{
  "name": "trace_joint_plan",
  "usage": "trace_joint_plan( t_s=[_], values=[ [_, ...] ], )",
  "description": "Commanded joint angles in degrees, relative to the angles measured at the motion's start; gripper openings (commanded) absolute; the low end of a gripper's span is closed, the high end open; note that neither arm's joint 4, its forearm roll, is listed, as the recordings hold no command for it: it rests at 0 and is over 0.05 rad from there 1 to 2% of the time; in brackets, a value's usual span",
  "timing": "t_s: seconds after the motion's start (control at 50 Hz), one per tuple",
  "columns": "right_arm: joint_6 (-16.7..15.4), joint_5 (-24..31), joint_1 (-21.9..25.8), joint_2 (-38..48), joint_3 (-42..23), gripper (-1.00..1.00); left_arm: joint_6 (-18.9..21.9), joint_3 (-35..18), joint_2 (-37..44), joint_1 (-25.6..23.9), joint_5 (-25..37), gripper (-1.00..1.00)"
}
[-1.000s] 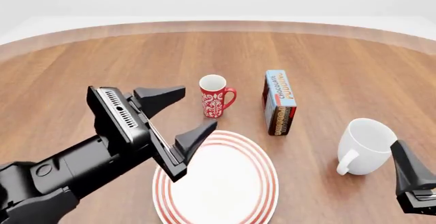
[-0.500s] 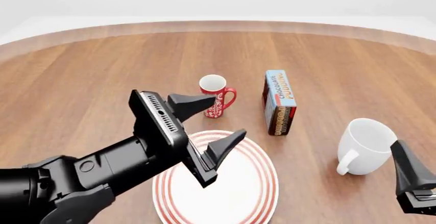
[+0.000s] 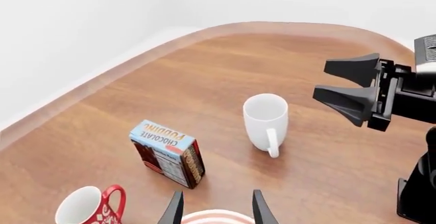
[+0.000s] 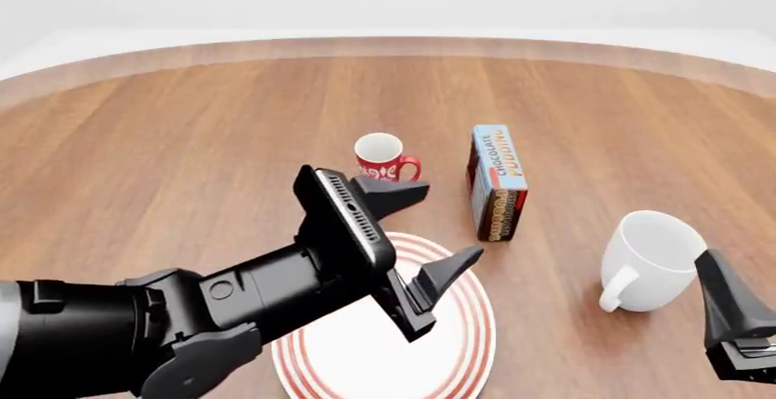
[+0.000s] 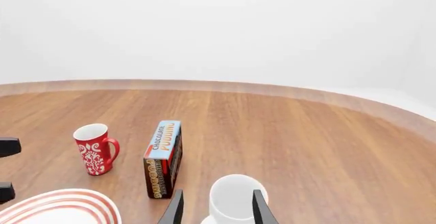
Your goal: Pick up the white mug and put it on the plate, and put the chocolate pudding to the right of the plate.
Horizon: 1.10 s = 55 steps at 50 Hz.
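Observation:
The white mug (image 4: 655, 255) stands upright on the table at the right, handle toward the near side; it also shows in the left wrist view (image 3: 266, 118). My right gripper (image 5: 218, 193) is open just to the right of the white mug (image 5: 235, 199), not touching it; one finger (image 4: 728, 313) shows in the front view. The red-ringed plate (image 4: 471, 331) lies near the front centre. My left gripper (image 4: 455, 219) hangs open and empty above the plate's far edge, pointing at the chocolate pudding (image 4: 497, 181), which stands on edge beyond the plate.
A red patterned mug (image 4: 380, 156) stands behind the plate, left of the pudding, partly hidden by my left gripper. The round wooden table (image 4: 182, 126) stretches far to the left and back. My right gripper (image 3: 320, 80) appears open in the left wrist view.
My left arm has swung to the right and forward, from the plate's left side to above its far edge, still open. The right arm and all objects have stayed put.

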Motion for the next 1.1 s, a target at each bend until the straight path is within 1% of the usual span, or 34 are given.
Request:
trace_joint_plan(
  t_s=[0.02, 0.56, 0.58, 0.98, 1.1],
  values=[
    [0.03, 0.02, -0.02, 0.01, 0.00, 1.00, 0.18, -2.99, 3.77, -1.85, 0.59, 1.00],
    [0.03, 0.17, 0.27, -0.12, -0.01, 1.00, -0.85, -6.84, 9.16, -4.06, 1.58, 1.00],
    [0.02, 0.19, 0.28, -0.11, -0.02, 1.00, -3.10, -7.11, 9.08, -4.29, 1.83, 1.00],
    [0.12, -0.15, 0.39, 0.16, 0.06, 1.00, -1.34, -12.41, 13.11, -5.47, 5.26, 1.00],
    [0.07, -0.33, 0.43, 0.29, 0.07, 1.00, -1.72, -13.69, 14.61, -5.72, 5.24, 1.00]
  ],
)
